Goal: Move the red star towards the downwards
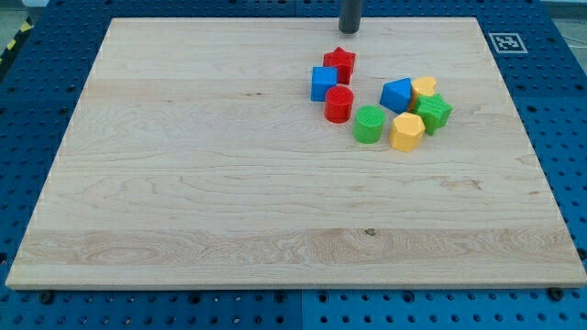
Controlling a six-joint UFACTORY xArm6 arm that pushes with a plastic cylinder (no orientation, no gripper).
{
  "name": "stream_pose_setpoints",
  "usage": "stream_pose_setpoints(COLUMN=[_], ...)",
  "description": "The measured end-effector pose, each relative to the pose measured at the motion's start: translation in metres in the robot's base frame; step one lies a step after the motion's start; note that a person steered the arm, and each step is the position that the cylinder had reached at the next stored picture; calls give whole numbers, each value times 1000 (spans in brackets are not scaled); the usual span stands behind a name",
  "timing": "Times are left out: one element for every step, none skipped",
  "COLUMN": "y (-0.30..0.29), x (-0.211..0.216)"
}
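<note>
The red star (pixel 340 62) lies on the wooden board (pixel 183 183) in the upper middle of the view. It touches a blue cube (pixel 323 83) at its lower left, and a red cylinder (pixel 338 104) sits just below them. My tip (pixel 349 31) stands near the board's top edge, just above the red star and slightly to its right, a small gap apart from it.
To the right lies a cluster: a blue block (pixel 396 94), a yellow block (pixel 424 89), a green star (pixel 433 113), a yellow hexagon (pixel 406 132) and a green cylinder (pixel 370 125). A black-and-white marker (pixel 506 41) sits at the board's top right corner.
</note>
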State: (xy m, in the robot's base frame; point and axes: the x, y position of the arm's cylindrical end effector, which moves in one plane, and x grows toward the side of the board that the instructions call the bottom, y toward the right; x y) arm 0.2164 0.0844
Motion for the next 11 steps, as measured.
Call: stream_pose_setpoints(y=[0,23,57,58,45,-1,-62,-105,-74,-89,-136], x=[0,4,21,70,80,90,104,105,79,71,96])
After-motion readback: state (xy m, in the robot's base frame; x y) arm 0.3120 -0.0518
